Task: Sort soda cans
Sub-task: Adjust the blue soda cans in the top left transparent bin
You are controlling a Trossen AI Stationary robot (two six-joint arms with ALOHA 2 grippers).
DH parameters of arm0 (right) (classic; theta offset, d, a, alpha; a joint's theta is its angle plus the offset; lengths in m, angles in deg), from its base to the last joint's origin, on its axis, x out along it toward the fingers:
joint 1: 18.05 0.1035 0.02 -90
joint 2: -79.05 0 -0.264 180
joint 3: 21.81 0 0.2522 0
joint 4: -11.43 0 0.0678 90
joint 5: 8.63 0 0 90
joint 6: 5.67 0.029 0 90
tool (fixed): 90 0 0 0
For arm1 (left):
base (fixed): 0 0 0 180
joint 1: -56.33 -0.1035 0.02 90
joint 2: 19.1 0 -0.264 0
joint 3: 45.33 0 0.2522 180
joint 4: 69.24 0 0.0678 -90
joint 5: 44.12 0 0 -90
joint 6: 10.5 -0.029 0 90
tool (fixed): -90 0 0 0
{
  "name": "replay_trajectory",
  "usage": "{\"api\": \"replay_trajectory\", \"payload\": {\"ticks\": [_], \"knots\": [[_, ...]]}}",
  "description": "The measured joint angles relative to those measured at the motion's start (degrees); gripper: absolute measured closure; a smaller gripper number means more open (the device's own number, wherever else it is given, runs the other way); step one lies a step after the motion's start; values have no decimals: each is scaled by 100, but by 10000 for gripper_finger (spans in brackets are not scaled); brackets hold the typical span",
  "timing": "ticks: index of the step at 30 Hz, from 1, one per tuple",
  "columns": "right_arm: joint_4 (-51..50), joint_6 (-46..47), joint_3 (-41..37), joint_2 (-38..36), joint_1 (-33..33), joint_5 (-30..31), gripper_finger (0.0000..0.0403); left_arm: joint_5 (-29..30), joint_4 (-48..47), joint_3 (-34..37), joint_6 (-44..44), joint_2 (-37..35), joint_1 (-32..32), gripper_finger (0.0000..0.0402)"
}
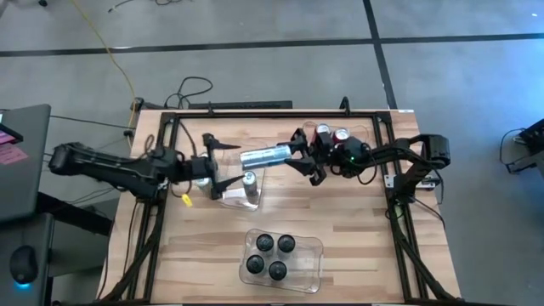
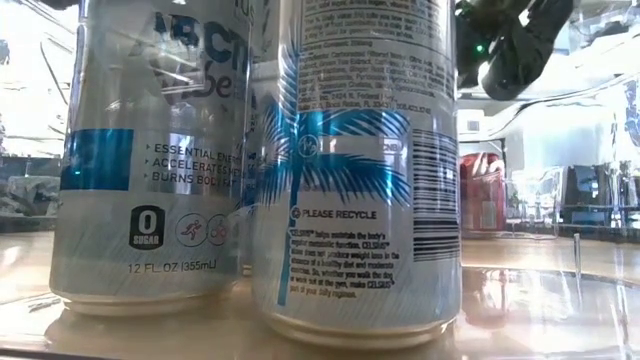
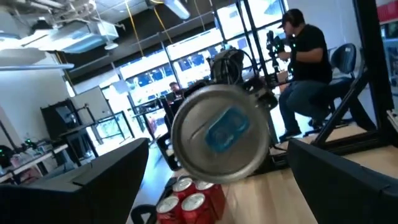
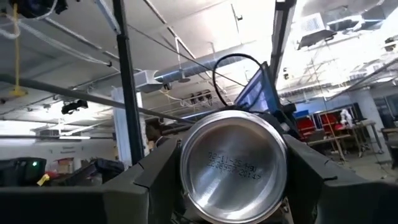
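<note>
My right gripper (image 1: 297, 157) is shut on a silver-blue can (image 1: 263, 155) that lies level in the air above mid-table. Its silver top with a blue tab (image 3: 217, 134) faces my left gripper (image 1: 225, 160). That gripper is open, with a finger on either side of the can's top end, touching nothing. Three more silver-blue cans (image 2: 350, 170) stand upright in a clear bin (image 1: 240, 197) just below. Red cans (image 1: 331, 136) stand in a bin at the far right. Several dark cans (image 1: 272, 255) stand in a bin near the front edge. My right gripper holds the silver-blue can by its bottom end (image 4: 233, 165), pinched between the two fingers (image 4: 155, 180). The fingers come level from the table's right and run along the can's sides. The can is lifted clear and lies horizontal, its top pointing toward the table's left.
A yellow tag (image 1: 185, 199) hangs from my left arm. The black frame rails (image 1: 255, 115) run around the table's far and side edges. A person (image 3: 305, 68) sits in the room beyond the table. Bare wood shows between the middle and near bins.
</note>
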State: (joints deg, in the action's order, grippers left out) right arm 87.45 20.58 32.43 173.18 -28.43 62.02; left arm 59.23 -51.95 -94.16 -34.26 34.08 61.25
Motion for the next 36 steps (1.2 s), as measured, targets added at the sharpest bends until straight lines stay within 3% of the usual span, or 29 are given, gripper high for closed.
{"api": "replay_trajectory", "payload": {"ticks": [6, 16, 21, 27, 32, 36], "knots": [[2, -237, 14, 0, 122, -22, 177, 38, 762, 9, 134, 619, -1, 22], [-36, -282, 14, 0, 86, -24, 177, -94, 1101, 7, 376, 679, -5, 32], [-44, -295, 14, 0, 63, -81, 177, -90, 1099, 7, 427, 679, -12, 73], [-60, -276, 14, 0, 5, -160, 177, -85, 1110, 7, 343, 677, -10, 168], [-203, -263, 20, -9, -34, -216, 177, 40, 928, -40, 356, 591, -7, 171], [-391, -287, 29, -9, -66, -221, 138, 114, 416, -170, 428, 398, 3, 171]]}}
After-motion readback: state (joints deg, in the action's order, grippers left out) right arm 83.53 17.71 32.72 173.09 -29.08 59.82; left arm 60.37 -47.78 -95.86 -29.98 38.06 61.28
